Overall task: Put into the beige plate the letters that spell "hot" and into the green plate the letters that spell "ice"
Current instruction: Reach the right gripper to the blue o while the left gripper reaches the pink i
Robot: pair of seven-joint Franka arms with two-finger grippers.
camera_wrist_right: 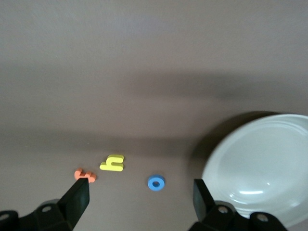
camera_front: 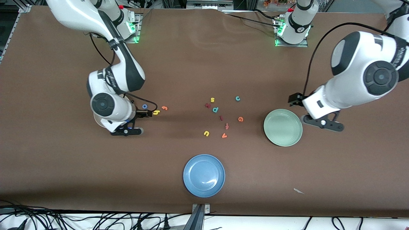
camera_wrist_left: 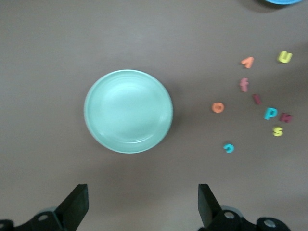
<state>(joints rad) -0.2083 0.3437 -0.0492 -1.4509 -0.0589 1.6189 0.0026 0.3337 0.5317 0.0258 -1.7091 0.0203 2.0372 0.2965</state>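
Observation:
The blue o (camera_front: 144, 106), yellow h (camera_front: 156, 112) and orange t (camera_front: 164, 108) lie together toward the right arm's end of the table. My right gripper (camera_wrist_right: 142, 204) hovers open and empty just beside them, with the o (camera_wrist_right: 156, 183), h (camera_wrist_right: 112, 163) and t (camera_wrist_right: 85, 174) showing past its fingers. The beige plate (camera_wrist_right: 260, 168) sits next to them; in the front view the right arm covers most of it. The teal c (camera_front: 237, 98), dark red i (camera_front: 221, 118) and orange e (camera_front: 241, 119) lie mid-table. My left gripper (camera_wrist_left: 143, 207) hangs open and empty beside the green plate (camera_front: 283, 127).
Other loose letters lie mid-table: yellow s (camera_front: 212, 100), teal p (camera_front: 215, 109), a dark red letter (camera_front: 207, 105), red-orange f (camera_front: 227, 126), yellow u (camera_front: 206, 133), orange v (camera_front: 224, 135). A blue plate (camera_front: 204, 175) sits nearest the front camera.

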